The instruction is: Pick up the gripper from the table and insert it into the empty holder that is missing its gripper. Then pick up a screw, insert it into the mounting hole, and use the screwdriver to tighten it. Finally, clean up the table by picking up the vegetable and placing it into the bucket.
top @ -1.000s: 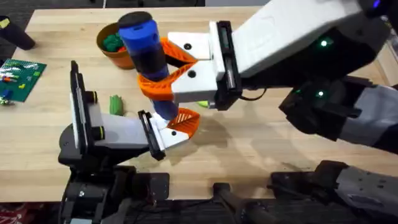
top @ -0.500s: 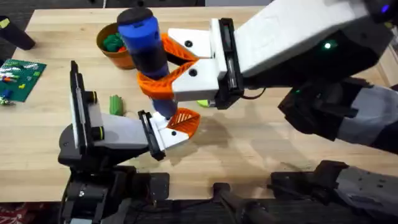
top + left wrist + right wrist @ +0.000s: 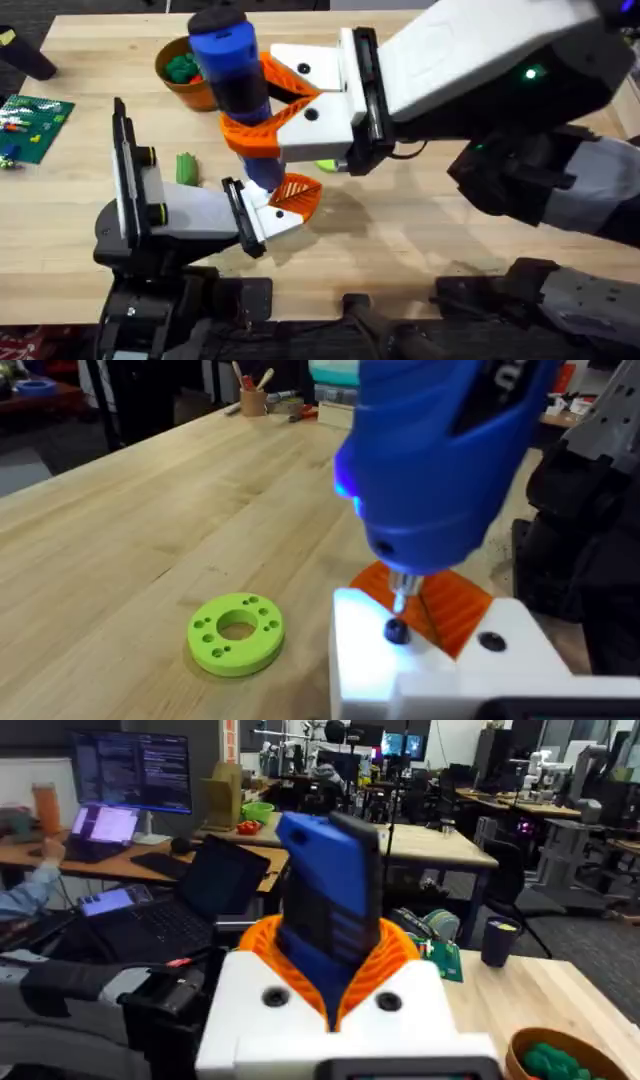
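Tightening the screw now, by the look of it. Right gripper (image 3: 262, 105) clamped around the screwdriver (image 3: 230, 65), orange pads closed on its black lower section, tool upright above the middle of the table (image 3: 420, 235). Bit tip resting on a dark screw (image 3: 396, 631) in the white finger mount of the left gripper (image 3: 285, 200) (cannot tell how far its fingers are parted). Best to keep the tool vertical over the screw, press lightly, hold the white part steady. Green ring (image 3: 236, 633) lying beside it. Bucket (image 3: 178, 75) at the far left, something green already inside.
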Available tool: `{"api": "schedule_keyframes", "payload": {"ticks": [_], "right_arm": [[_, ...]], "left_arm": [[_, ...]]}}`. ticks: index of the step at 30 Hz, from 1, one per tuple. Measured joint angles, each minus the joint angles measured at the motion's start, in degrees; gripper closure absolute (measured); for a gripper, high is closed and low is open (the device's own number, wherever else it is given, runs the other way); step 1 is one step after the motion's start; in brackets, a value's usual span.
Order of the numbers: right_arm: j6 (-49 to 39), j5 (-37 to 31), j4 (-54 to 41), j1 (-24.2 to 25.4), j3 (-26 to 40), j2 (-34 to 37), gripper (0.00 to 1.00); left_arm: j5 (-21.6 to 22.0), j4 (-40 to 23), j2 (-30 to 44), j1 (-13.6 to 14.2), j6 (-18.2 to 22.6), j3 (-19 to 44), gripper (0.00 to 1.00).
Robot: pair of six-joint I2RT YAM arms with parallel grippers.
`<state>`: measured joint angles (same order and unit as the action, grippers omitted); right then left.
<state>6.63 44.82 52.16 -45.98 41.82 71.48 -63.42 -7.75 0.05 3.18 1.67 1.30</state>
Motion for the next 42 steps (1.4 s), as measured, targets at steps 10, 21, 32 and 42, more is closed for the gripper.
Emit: {"api": "schedule_keyframes", "payload": {"ticks": [10, 21, 32, 42], "right_arm": [[0.4, 0.0, 0.02, 0.0, 0.0, 0.0, 0.97], [0.47, -1.31, 0.01, -0.88, 0.0, 0.0, 0.97], [0.41, -2.72, -1.27, -1.97, 0.0, 0.0, 0.97], [-0.53, -3.02, -0.68, -1.97, 0.0, 0.0, 0.97]], "left_arm": [[0.0, 0.0, 0.0, 0.0, 0.0, 0.0, 0.994], [0.0, 0.0, -0.01, 0.0, 0.0, 0.0, 0.994], [0.0, 0.0, 0.0, 0.0, -0.01, 0.0, 0.994], [0.0, 0.0, -0.01, 0.0, 0.0, 0.0, 0.994]]}}
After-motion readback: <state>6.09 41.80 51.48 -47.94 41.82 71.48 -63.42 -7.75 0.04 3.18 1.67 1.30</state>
